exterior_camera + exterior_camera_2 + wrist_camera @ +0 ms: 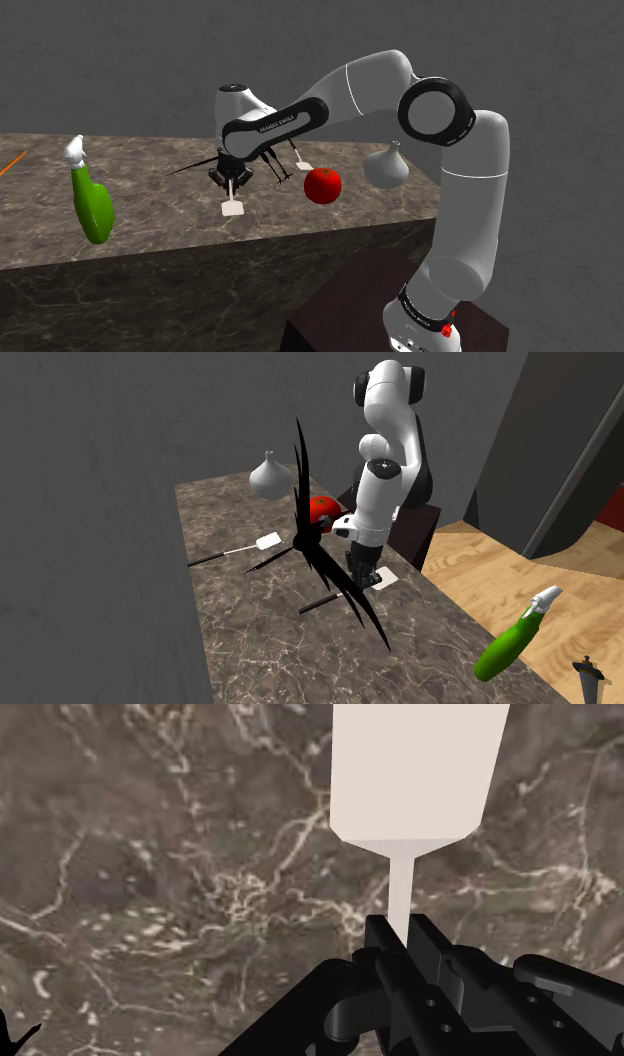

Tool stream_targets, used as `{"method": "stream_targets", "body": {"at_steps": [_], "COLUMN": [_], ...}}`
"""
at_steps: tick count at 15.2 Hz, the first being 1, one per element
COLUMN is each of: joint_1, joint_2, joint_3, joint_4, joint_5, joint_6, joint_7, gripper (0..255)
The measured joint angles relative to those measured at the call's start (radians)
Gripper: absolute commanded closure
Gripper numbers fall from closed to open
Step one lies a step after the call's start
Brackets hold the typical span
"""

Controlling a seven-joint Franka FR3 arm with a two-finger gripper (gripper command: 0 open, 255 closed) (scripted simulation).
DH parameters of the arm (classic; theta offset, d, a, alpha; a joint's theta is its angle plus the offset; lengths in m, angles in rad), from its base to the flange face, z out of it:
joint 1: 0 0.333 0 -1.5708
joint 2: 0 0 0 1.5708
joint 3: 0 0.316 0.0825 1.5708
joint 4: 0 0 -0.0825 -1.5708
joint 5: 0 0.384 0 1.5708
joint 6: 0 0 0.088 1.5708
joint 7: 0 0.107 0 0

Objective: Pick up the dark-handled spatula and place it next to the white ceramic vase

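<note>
In the shoulder view, the white arm reaches from the stand over a dark marble counter. The gripper points down near the middle of the counter, and the pale blade of the spatula shows just under it, toward the front edge. The whitish vase stands near the counter's end next to the stand, well apart from the spatula. A red tomato sits between them, near the vase. A second spatula lies behind the tomato. A green spray bottle is near the front edge, toward the shoulder view's left. A black spiky shape spreads around the gripper.

In the second exterior view, the gripper is low over the counter, near its long edge on the arm's side, with the spatula blade beside it. The vase stands at the far end. The second spatula lies between the vase and the black spiky shape. The tomato is partly behind the arm. The green spray bottle leans at the near edge.

In the wrist view, the gripper is clenched on the thin pale neck of the spatula, just behind the blade. It is not possible to tell whether the blade touches the counter.
</note>
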State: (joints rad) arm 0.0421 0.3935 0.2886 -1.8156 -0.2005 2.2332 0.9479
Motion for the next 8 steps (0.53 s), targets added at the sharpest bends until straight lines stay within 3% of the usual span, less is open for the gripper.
{"method": "stream_targets", "body": {"at_steps": [8], "joint_1": [-0.002], "joint_2": [-0.026], "joint_3": [0.008], "joint_4": [0.035], "joint_5": [0.017], "joint_6": [-0.069], "joint_7": [-0.012], "gripper": [255]}}
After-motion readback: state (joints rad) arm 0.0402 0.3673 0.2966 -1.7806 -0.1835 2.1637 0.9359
